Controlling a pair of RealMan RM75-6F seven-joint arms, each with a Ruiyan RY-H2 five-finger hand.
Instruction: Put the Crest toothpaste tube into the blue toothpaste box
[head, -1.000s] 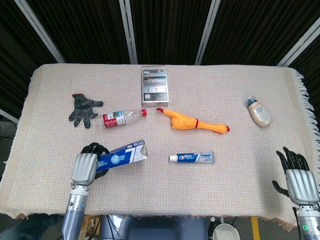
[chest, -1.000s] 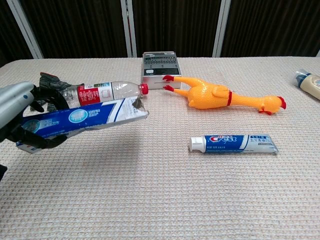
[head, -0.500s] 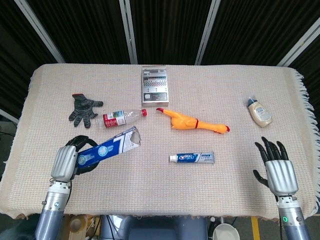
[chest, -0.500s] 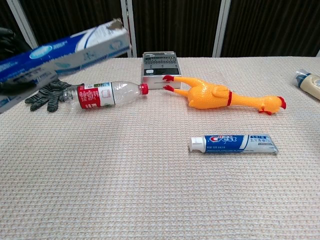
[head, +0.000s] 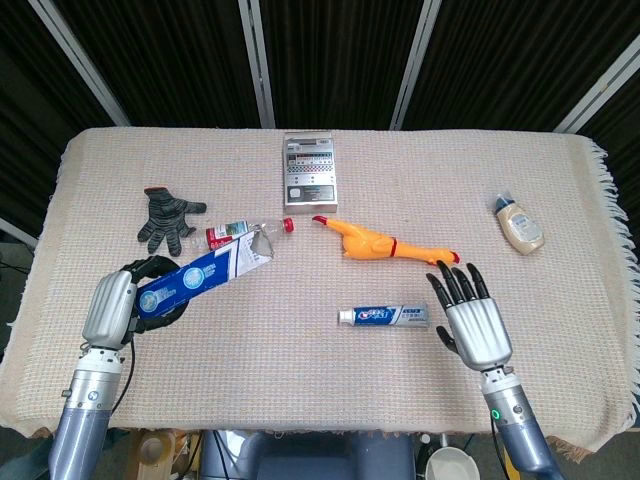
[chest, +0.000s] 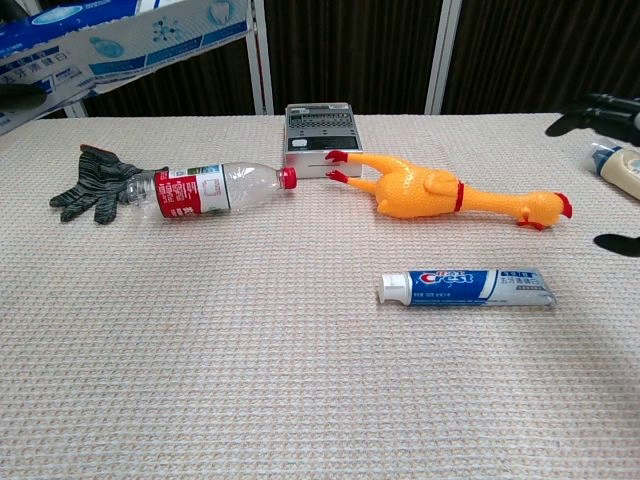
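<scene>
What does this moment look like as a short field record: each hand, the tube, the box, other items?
left hand: holds the blue toothpaste box lifted off the table, open end toward centre
right hand: open, fingers spread, just right of the tube, not touching it
Crest toothpaste tube: lying flat on the cloth, cap to the left
other items: rubber chicken, water bottle, glove

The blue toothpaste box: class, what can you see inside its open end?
The blue cardboard toothpaste box, held by the left hand, shows a torn open flap, but its interior is hidden. The Crest toothpaste tube lies outside on the cloth.
</scene>
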